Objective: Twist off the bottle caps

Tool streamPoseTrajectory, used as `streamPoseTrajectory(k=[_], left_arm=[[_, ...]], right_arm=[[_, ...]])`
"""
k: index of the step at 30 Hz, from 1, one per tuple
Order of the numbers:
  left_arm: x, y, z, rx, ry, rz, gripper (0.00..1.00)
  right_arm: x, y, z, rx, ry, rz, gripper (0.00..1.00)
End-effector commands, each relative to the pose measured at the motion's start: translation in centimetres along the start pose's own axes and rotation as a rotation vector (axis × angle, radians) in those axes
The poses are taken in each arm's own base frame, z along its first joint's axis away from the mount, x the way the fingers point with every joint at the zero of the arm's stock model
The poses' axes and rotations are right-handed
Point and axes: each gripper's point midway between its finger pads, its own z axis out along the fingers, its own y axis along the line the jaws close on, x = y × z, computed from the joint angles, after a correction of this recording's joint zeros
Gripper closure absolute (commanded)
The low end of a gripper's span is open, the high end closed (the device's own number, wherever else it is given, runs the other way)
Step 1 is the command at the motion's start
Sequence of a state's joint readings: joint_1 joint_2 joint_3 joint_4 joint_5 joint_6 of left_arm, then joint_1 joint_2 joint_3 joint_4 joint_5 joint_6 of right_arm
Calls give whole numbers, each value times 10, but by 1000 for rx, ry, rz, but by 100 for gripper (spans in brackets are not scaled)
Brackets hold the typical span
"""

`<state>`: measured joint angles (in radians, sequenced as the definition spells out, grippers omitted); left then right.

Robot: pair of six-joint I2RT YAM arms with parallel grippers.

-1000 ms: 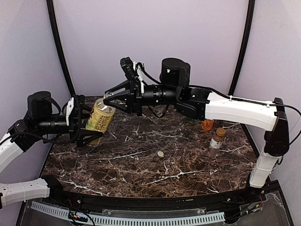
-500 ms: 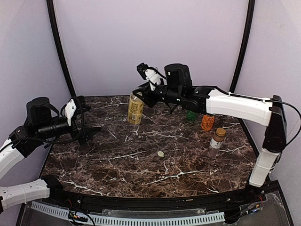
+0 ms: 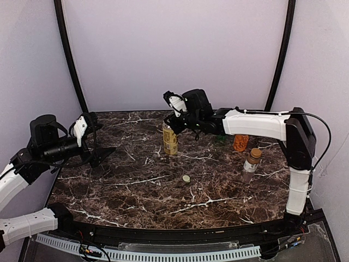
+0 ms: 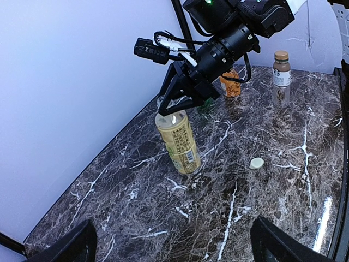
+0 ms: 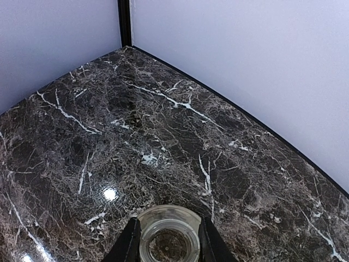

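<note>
The right jaws are pinching the bare, open neck of the tall clear bottle (image 3: 170, 141) with a yellow label. In the right wrist view its uncapped mouth (image 5: 168, 240) sits between the two dark fingers (image 5: 130, 244), which press on it from either side. The right arm (image 3: 256, 124) reaches across from the right side, so the bottle is at the middle of the desk (image 3: 136, 191), towards the back. It is roughly upright with a slight lean. Whether its base rests on the marble or hangs just above it cannot be told.

The left jaws are spread wide with nothing in them, high over the left part of the desk and well apart from the bottle. The left arm (image 3: 54, 147) points them towards it.

A small pale cap (image 3: 186, 178) lies flat on the desk, nearer the front than the held bottle and apart from it.

At the right, the squat orange bottle (image 3: 240, 143) stands near the back. The all-green bottle (image 3: 220, 138) is just beside it, mostly hidden behind the right arm. The slim clear bottle (image 3: 251, 165) stands nearer the front with its brown cap on.
</note>
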<state>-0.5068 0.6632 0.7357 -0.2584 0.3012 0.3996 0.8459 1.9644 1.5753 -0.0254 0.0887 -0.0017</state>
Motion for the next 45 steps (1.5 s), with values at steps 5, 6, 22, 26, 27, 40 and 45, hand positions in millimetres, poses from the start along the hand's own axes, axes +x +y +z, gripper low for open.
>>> streamPoseTrajectory(k=[5, 6, 22, 26, 27, 40, 45], left_arm=[[3, -2, 1, 10, -10, -3, 1], [2, -2, 1, 10, -10, -2, 1], [6, -4, 1, 17, -4, -5, 1], [12, -1, -1, -3, 1, -47, 1], [16, 2, 0, -14, 4, -74, 1], [42, 19, -7, -112, 33, -186, 1], [47, 19, -7, -107, 40, -196, 1]], right_arm=[[15, -10, 3, 28, 72, 52, 88], [14, -10, 3, 28, 73, 54, 75], [-82, -23, -52, 36, -48, 22, 1], [-100, -80, -88, 186, -50, 84, 1], [-97, -99, -95, 230, -36, 109, 1], [39, -248, -95, 411, 413, 415, 1], [70, -249, -75, 385, 523, 416, 3]])
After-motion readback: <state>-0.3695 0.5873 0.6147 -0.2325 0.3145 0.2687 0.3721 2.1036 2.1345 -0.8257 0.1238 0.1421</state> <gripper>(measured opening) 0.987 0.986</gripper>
